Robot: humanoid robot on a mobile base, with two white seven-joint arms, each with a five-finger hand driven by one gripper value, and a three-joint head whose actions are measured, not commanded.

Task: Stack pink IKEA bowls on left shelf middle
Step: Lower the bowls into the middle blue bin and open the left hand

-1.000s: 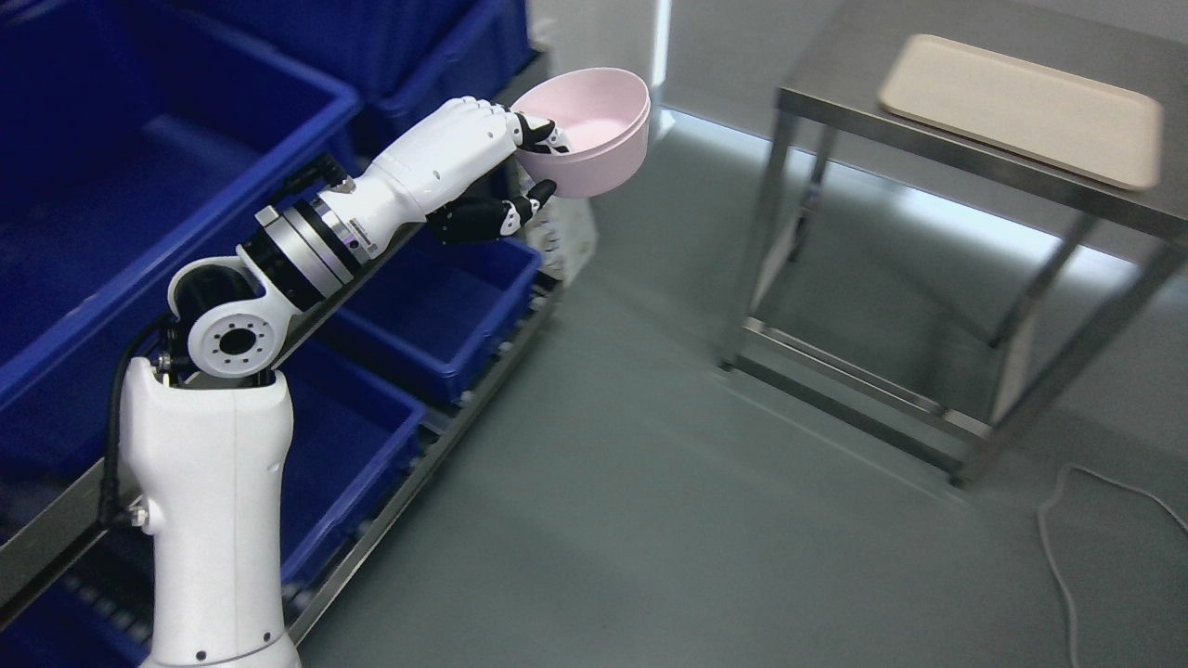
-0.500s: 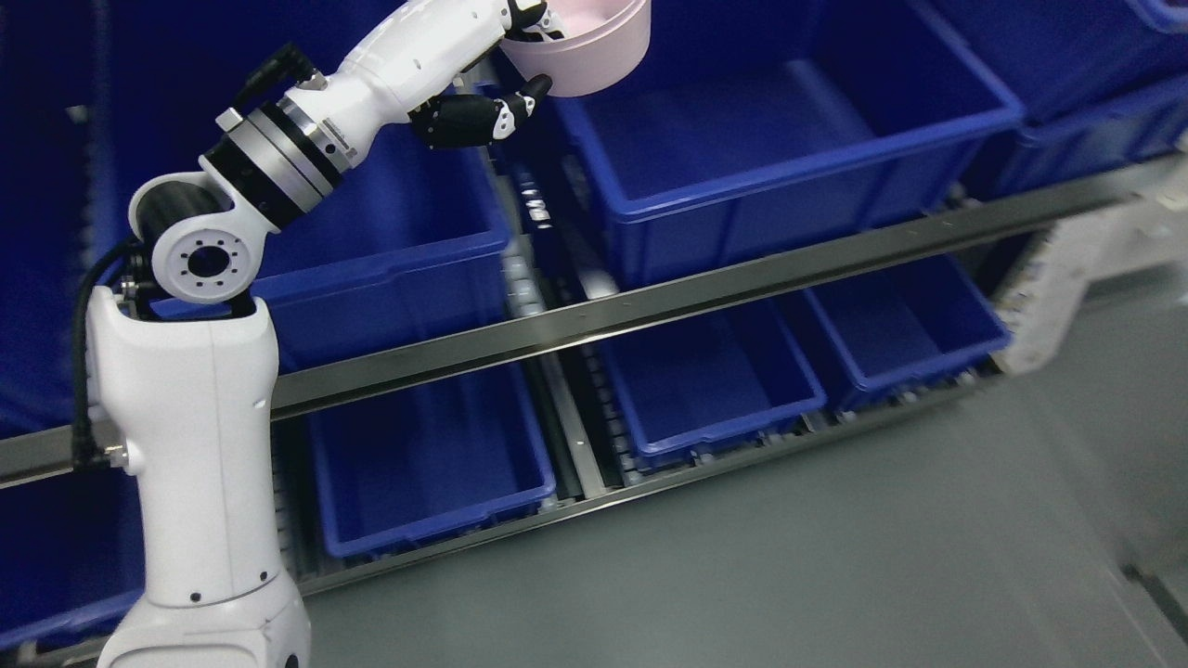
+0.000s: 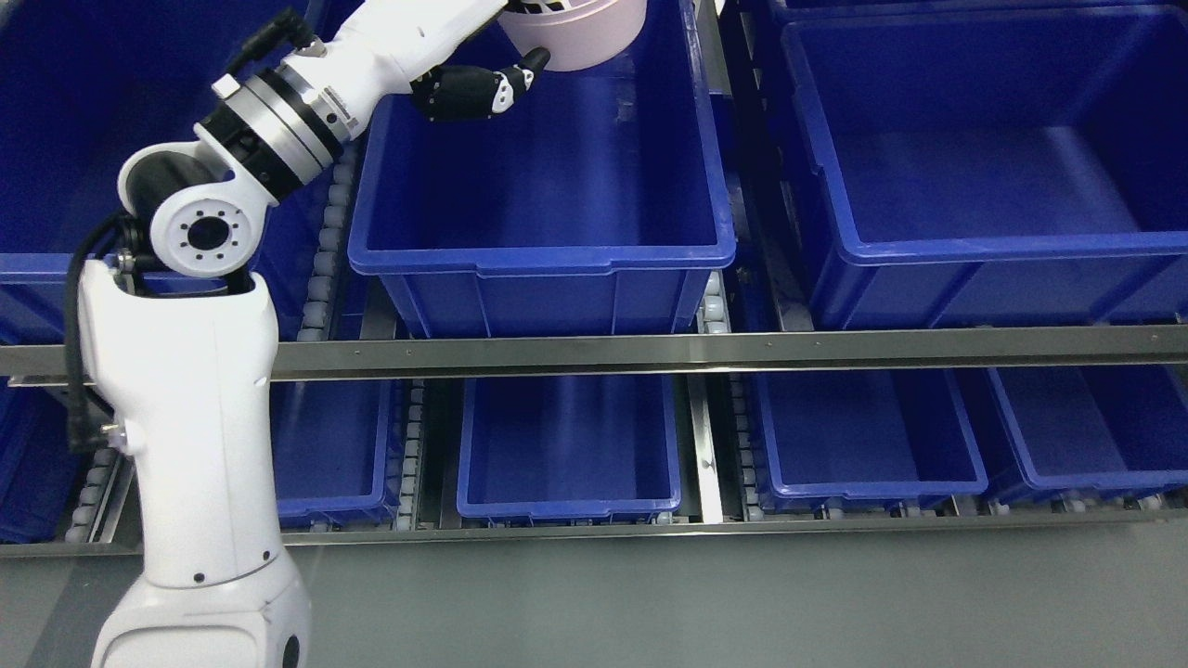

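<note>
The left hand [image 3: 501, 56] grips a pink bowl [image 3: 575, 32] at the top edge of view, held above the far end of the middle blue bin [image 3: 543, 255] on the upper shelf; it is carried but not yet set down, and no other bowl shows to stack on. The bin is bare and wide, its walls well apart from the bowl, so lowering looks unobstructed.

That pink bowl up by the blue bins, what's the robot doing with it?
The robot's left hand is gripping a pink bowl and holds it above the middle blue bin on the upper shelf row, at the top edge of the head view. The bowl is not set down yet. That bin and the other bins in view look empty. The right arm is out of view.
</note>
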